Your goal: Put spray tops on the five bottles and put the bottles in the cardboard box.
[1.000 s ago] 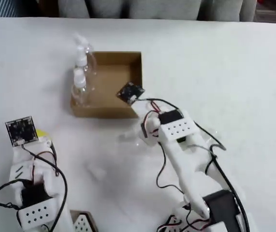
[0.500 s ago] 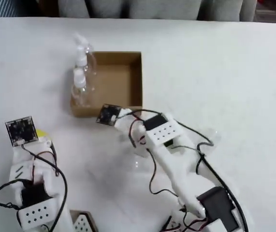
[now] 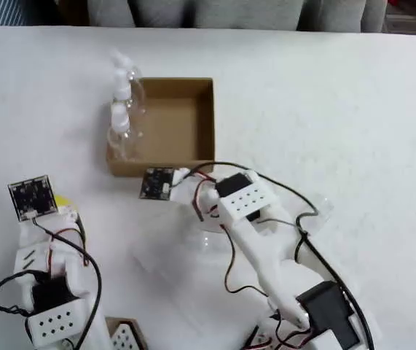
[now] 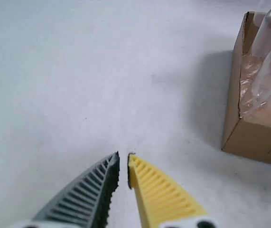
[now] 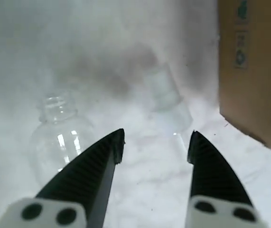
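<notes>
The brown cardboard box stands open on the white worktop, and clear plastic bottles with white spray tops lean at its left wall. The right tool is open, its two black fingers wide apart, low over the worktop just beside the near wall of the box. A clear bottle with a bare open neck is near one finger. Beyond the tips lies another clear piece; I cannot tell what it is. The left tool is closed on nothing, its grey and yellow fingers together, well apart from the box.
</notes>
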`<control>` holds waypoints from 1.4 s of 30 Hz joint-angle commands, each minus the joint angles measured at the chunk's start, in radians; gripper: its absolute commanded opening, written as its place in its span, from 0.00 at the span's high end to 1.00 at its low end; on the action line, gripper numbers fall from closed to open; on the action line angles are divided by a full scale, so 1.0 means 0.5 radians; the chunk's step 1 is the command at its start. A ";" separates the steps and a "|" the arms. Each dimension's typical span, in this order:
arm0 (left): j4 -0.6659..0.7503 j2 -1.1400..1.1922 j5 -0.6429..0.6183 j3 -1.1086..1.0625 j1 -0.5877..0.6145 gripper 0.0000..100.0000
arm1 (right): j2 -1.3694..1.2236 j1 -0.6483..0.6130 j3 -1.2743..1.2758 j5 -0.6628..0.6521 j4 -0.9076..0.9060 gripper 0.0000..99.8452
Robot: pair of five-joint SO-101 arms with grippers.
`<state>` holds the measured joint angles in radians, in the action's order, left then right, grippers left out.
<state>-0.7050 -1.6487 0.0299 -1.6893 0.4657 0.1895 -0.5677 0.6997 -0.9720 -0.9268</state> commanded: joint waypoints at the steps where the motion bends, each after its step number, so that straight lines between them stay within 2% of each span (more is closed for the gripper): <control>1: 0.064 -0.035 -0.015 0.077 -0.020 0.95 | 0.005 -0.026 -0.058 -0.037 0.038 0.81; 14: 0.064 -0.035 -0.015 0.077 -0.020 0.95 | -0.305 -0.137 -0.196 -0.025 0.035 0.81; 21: 0.064 -0.035 -0.015 0.077 -0.020 0.95 | -0.364 -0.133 -0.215 -0.021 0.048 0.99; 24: 0.064 -0.035 -0.015 0.077 -0.020 0.95 | -0.348 -0.106 -0.227 0.000 0.038 0.98; 29: 0.064 -0.035 -0.015 0.074 -0.023 0.95 | -0.201 -0.023 -0.436 0.476 -0.097 0.98; 36: 0.064 -0.035 -0.015 0.077 -0.023 0.95 | 0.109 -0.029 -0.638 1.682 -0.232 0.98; 39: 0.064 -0.035 -0.015 0.077 -0.023 0.95 | 0.170 -0.112 -0.632 2.093 -0.235 0.98; 42: 0.064 -0.035 -0.015 0.077 -0.023 0.95 | 0.170 -0.281 -0.629 2.375 -0.308 0.98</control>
<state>-0.7050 -1.6487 0.0299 -1.6893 0.4657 0.2294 -0.6337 0.4312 0.0683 -1.0480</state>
